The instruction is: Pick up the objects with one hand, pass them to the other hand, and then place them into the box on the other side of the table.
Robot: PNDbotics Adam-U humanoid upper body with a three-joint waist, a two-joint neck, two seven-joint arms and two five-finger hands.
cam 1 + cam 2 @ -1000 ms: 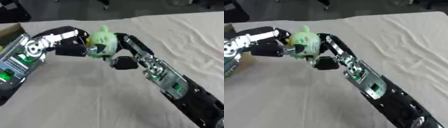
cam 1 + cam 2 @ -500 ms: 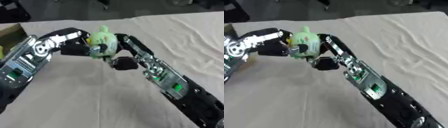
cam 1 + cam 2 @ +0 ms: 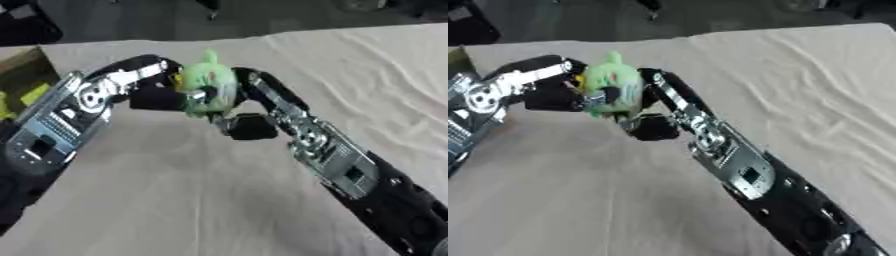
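Green plush toy (image 3: 208, 87) is held above the cloth-covered table (image 3: 367, 85), mid-handover. Right hand (image 3: 249, 117) and left hand (image 3: 153, 87) both curl round it. Next, probably: right lets go, left carries toy to box (image 3: 22, 80), far left of toy.

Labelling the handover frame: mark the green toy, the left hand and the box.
green toy (image 3: 210, 85), left eye view, its body.
left hand (image 3: 157, 97), left eye view, its palm.
box (image 3: 24, 75), left eye view, its wall.

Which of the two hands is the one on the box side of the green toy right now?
The left hand: it meets the green toy from the side where the box sits at the table's left edge. The right hand holds the toy from the opposite side.
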